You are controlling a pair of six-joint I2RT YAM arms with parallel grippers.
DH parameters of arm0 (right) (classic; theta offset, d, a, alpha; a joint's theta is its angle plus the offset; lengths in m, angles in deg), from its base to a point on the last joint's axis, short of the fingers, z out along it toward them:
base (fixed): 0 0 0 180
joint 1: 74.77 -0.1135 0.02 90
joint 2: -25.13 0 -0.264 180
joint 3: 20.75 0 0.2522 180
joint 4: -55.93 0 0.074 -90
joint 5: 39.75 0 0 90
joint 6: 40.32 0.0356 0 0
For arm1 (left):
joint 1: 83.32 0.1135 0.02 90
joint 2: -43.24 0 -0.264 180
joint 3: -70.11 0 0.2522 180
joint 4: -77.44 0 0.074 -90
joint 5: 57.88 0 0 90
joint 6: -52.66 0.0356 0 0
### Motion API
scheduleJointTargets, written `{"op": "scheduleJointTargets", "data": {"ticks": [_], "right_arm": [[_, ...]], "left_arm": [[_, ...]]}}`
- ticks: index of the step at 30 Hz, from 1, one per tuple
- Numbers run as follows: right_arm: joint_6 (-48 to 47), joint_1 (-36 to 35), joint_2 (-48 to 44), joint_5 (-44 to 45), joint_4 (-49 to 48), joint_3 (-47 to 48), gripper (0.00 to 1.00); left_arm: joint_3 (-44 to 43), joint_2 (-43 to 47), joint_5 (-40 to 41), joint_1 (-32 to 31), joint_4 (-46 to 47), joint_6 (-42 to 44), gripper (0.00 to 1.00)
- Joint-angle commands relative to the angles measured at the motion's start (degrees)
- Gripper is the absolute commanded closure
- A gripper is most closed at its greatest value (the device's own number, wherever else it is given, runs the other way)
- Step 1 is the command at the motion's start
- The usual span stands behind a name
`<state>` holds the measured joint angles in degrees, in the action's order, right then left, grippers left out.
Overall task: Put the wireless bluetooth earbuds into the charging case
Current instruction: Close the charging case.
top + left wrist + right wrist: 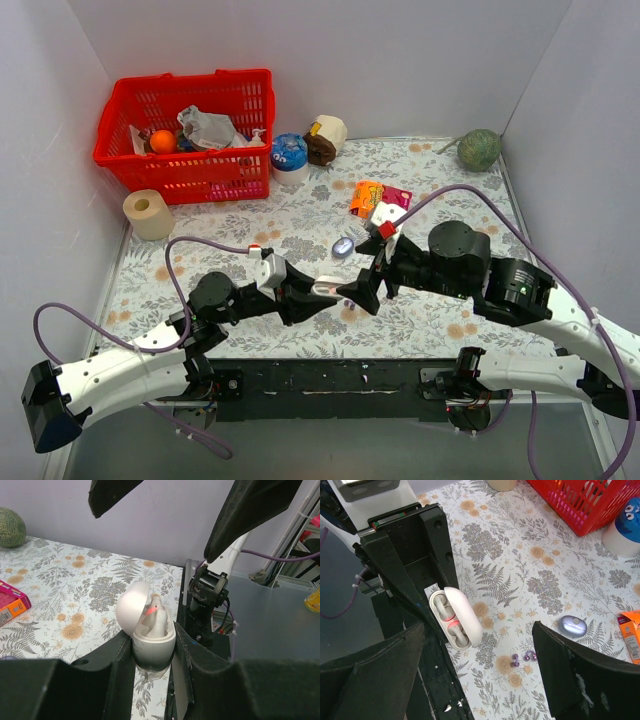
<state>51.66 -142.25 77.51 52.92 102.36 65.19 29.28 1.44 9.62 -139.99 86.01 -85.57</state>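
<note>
The left pincer (153, 647) clamps the open white case (150, 637), its white earbuds (154, 614) apparently seated, while the right pincer (477, 630) gapes empty and the purple earbuds (522, 656) lie loose on the table (510, 575) near the closed purple case (572, 626).

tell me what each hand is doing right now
Left hand: closed on the open white charging case.
Right hand: open, holding nothing.

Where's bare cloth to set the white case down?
Bare: left edge, between the paper roll and the left arm; far right, between the snack packets and the green ball, under the right arm's cable. Crowded: centre, around the purple case and purple earbuds.
</note>
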Motion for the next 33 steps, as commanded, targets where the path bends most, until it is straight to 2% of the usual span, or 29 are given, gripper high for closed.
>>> {"op": "scheduleJointTargets", "data": {"ticks": [1,10,33], "right_arm": [[0.7,0.2,2.5,-0.8,-3.7,0.7,0.03],[0.7,0.2,5.2,-1.9,-4.4,0.3,0.02],[0.4,0.2,6.9,1.9,-4.2,0.4,0.02]], "left_arm": [[-2.5,0.1,-1.7,0.3,1.8,0.3,1.00],[-3.1,0.1,-2.2,0.3,0.9,0.5,1.00],[-1.8,0.2,-5.3,0.3,3.0,-0.4,1.00]]}}
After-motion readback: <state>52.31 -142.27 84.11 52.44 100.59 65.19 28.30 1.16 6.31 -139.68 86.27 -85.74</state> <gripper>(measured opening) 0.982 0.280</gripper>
